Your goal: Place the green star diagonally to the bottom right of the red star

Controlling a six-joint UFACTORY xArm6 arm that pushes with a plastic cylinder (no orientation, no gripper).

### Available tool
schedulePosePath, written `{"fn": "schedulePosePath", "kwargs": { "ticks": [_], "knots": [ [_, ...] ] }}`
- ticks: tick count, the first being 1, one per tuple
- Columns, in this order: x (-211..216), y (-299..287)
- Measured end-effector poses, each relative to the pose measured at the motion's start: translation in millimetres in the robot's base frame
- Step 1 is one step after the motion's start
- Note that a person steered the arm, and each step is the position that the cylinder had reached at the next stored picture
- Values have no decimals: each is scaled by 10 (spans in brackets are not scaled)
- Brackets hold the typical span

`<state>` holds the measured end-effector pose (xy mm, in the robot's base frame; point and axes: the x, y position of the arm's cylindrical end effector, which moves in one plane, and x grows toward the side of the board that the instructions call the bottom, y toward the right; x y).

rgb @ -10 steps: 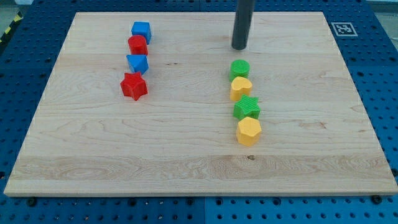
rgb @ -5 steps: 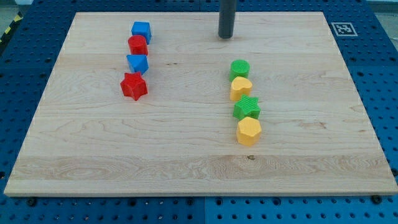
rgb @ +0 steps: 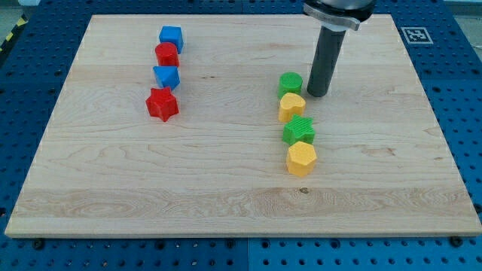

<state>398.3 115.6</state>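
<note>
Contact is not made: my tip (rgb: 317,95), holding nothing, is set just right of the green cylinder (rgb: 291,83). Green star (rgb: 299,131) is seen well right of red star (rgb: 162,105).

Green star (rgb: 299,130) flat, well right of red star (rgb: 162,104).

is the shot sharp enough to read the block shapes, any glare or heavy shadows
Camera view: evenly lit, no glare on the wooden board; blocks cast only faint soft shadows. The green star and red star read sharply. My tip is crisp too, just right of the green cylinder; only the arm above the rod's mount is cut off by the view's top.
</note>
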Motion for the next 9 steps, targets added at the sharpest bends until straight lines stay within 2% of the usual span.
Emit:
{"fn": "schedulePosePath", "kwargs": {
  "ticks": [2, 5, 9],
  "knots": [
    [157, -105],
    [914, 49],
    [929, -1099]
  ]
}}
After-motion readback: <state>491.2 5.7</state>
